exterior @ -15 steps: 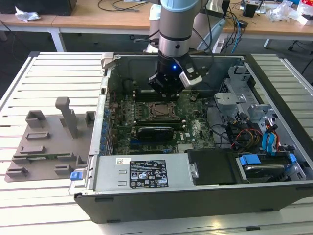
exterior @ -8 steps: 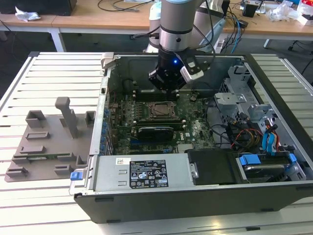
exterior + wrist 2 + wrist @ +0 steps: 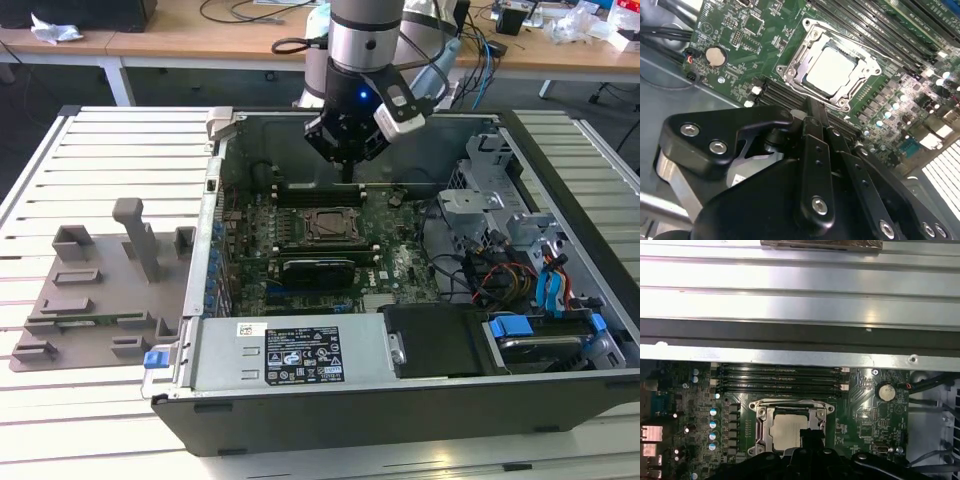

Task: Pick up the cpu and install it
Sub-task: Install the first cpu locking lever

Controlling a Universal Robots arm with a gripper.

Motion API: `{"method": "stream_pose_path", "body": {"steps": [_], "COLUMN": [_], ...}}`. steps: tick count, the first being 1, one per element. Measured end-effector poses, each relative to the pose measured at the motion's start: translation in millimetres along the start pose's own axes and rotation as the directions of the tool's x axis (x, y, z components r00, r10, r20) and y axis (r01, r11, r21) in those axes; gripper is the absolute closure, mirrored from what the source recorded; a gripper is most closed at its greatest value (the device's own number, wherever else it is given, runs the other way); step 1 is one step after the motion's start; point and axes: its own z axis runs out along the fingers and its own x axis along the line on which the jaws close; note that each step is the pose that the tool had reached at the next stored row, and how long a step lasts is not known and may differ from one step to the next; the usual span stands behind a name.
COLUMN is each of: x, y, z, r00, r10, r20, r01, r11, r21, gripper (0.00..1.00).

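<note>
The cpu (image 3: 832,71) sits in the socket frame (image 3: 790,70) on the green motherboard (image 3: 735,40), upper centre of the second wrist view; in the first wrist view it lies low in the frame, just above the black linkage, pale top up and flat within the frame (image 3: 765,425). In the exterior view the socket shows mid-frame inside the open computer case (image 3: 300,350), which rests on the slatted tabletop (image 3: 100,160). The pincer (image 3: 346,170) hangs above the board, behind the socket toward the memory slots (image 3: 305,190), carrying nothing — the fingers look drawn close together, their tip (image 3: 812,107) ending just short of the frame's near edge in the second wrist view. They do not touch the board. Handling, as a judgement: the chip is light, stiff and thin, its metal lid smooth and likely slippery. The underside contacts and the socket are fragile — so any hold belongs on two opposite edges of the rim, kept level, with gentle force and no dragging or tilting.
</note>
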Motion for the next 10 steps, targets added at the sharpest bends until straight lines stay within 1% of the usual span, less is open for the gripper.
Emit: {"method": "stream_pose_path", "body": {"steps": [1, 4, 10], "x": [0.0, -0.1, -0.1], "y": [0.0, 0.0, 0.0], "z": [-4.2, -10.5, -11.5], "r00": [1.0, 1.0, 1.0], "r10": [0.0, 0.0, 0.0], "r20": [0.0, 0.0, 0.0], "r01": [0.0, 0.0, 0.0], "r11": [1.0, 1.0, 1.0], "r21": [0.0001, 0.0001, 0.0], "gripper": [0.89, 0.89, 0.89]}}
